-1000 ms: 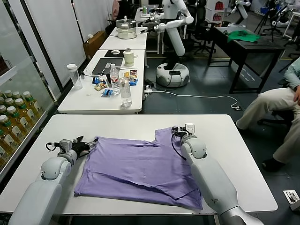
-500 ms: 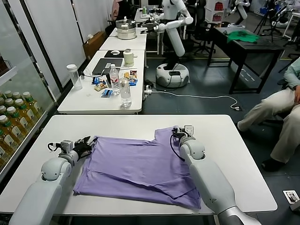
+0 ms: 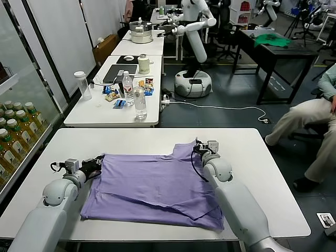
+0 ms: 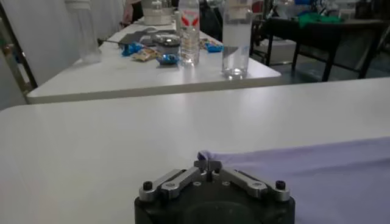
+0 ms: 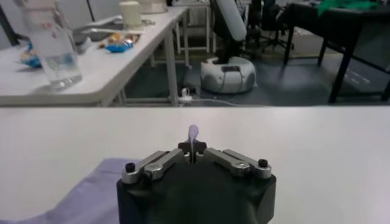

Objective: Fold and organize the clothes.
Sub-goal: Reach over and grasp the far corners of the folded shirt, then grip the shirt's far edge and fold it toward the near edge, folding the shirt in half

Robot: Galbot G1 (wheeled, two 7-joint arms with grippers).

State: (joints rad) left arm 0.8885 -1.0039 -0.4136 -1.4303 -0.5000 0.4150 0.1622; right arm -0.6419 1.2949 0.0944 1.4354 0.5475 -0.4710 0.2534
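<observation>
On the white table [image 3: 157, 137] lies the purple T-shirt [image 3: 152, 186], spread mostly flat across the middle with a few creases and one fold line running across its near half; its near hem reaches close to the table's near edge. At the shirt's left far corner sits the left gripper [image 3: 95, 164], low over the tabletop, its fingers pinched together on a small tip of purple cloth; the left wrist view shows that corner [image 4: 209, 159] caught between the closed fingertips, with the shirt's edge running away from it across the table. The right gripper [image 3: 199, 147] is at the shirt's far right corner, by the raised bit of fabric there, also clamped tight on the cloth: in the right wrist view a thin point of purple fabric [image 5: 193, 135] sticks up from between the closed fingertips, and more of the shirt lies under the gripper body. Both forearms rest low along the table, the right one lying over the shirt's right side. Beyond stands another table [image 3: 100, 118] with bottles [image 3: 139, 102] and snack packets [image 3: 115, 96].
</observation>
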